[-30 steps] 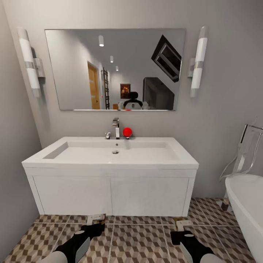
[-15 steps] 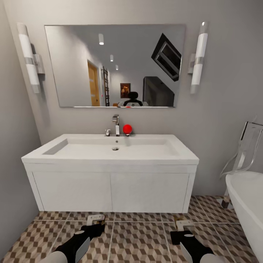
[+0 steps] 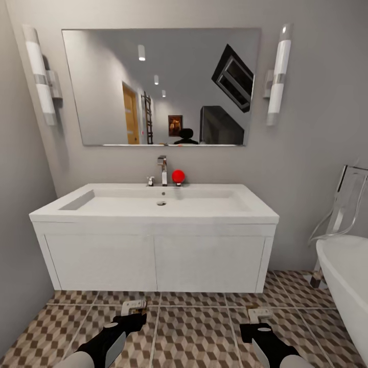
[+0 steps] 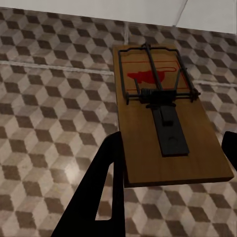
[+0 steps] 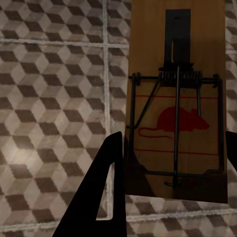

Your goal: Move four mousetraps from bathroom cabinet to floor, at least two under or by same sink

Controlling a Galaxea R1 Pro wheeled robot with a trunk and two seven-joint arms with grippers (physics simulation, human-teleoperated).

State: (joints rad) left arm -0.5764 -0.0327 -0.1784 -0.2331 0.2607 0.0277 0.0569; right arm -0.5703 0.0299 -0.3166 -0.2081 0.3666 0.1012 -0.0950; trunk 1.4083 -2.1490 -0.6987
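You face the sink [image 3: 153, 217], a white wall-hung vanity with two flat door panels, a chrome tap [image 3: 162, 171] at the back of the basin and a red ball [image 3: 178, 176] just beside the tap. A mirror [image 3: 161, 87] hangs above it, flanked by two tube lamps [image 3: 41, 76]. The white bathtub [image 3: 345, 286] rim sits at your right edge.

Both arms reach forward and low over the cube-patterned floor [image 3: 194, 337], in front of the vanity.

Left gripper [image 3: 134, 312]: its jaws are closed on a mousetrap [image 3: 133, 306]. In the left wrist view the trap [image 4: 165, 113] is a tan board held by its near end between the dark fingers [image 4: 106, 182], with its wire bar, spring and red mouse print facing the camera. It projects out over the tiles toward the base of the vanity. You cannot tell from these views whether the board touches the floor.

Right gripper [image 3: 258, 322]: its jaws are closed on a second trap [image 3: 258, 313]. In the right wrist view this second trap [image 5: 177, 113] sits between the fingers [image 5: 106, 187], print side to the camera, with the tiles and a pale grout line behind it.

The two traps are well apart, one before each door panel.
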